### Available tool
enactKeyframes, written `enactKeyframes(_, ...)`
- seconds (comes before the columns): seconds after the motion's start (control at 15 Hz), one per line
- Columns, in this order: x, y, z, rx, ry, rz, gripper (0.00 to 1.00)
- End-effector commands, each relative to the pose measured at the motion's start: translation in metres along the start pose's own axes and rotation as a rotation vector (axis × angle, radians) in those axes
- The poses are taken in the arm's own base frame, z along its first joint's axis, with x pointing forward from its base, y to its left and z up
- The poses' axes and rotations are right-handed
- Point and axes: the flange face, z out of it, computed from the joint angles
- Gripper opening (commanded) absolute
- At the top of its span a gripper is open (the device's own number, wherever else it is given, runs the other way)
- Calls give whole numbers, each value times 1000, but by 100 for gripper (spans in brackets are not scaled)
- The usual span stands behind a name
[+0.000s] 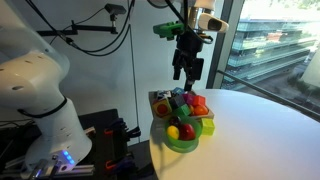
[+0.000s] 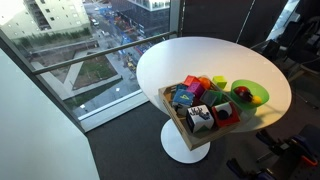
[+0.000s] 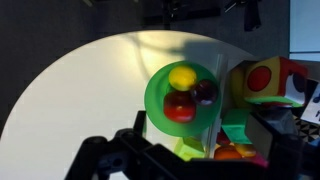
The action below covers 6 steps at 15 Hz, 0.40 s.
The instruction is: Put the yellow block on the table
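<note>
My pincer point(image 3: 190, 152) filled the bottom of the wrist view, dark and out of focus, with the jaws spread wide and nothing held in them. Right below it sat the green bowl point(image 3: 152, 100), and the yellow round piece point(image 3: 182, 77) was inside, up against the far side of the bowl. Sharing the bowl with it were a red round piece point(image 3: 180, 106) and a darker reddish piece point(image 3: 206, 90). The three were bunched close together. Honestly the picture was too soft for me to say whether the yellow piece was actually touching the red one.

In an exterior view the pincer point(image 1: 188, 76) hung well above the toys, roughly over the wooden tray point(image 1: 153, 98), and wasn't touching anything. The bowl point(image 1: 182, 146) was just in front of that tray at the edge of the white worktop point(image 1: 260, 120), and you could make out the round piece point(image 1: 173, 131) as a yellow spot beside the red piece point(image 1: 187, 130).

From the other side, the tray point(image 2: 178, 120) was crammed with coloured toys and the bowl point(image 2: 262, 97) sat right beside it on the round worktop point(image 2: 190, 60). From there I made out something red in the bowl, and the yellow piece.
</note>
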Motion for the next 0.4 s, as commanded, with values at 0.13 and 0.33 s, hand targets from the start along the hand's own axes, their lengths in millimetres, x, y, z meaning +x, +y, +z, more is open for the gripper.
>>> enactKeyframes(0.13, -1, 0, 0, 1, -1, 0, 100)
enactKeyframes(0.33, 0, 0, 4, 1, -9, 0, 100)
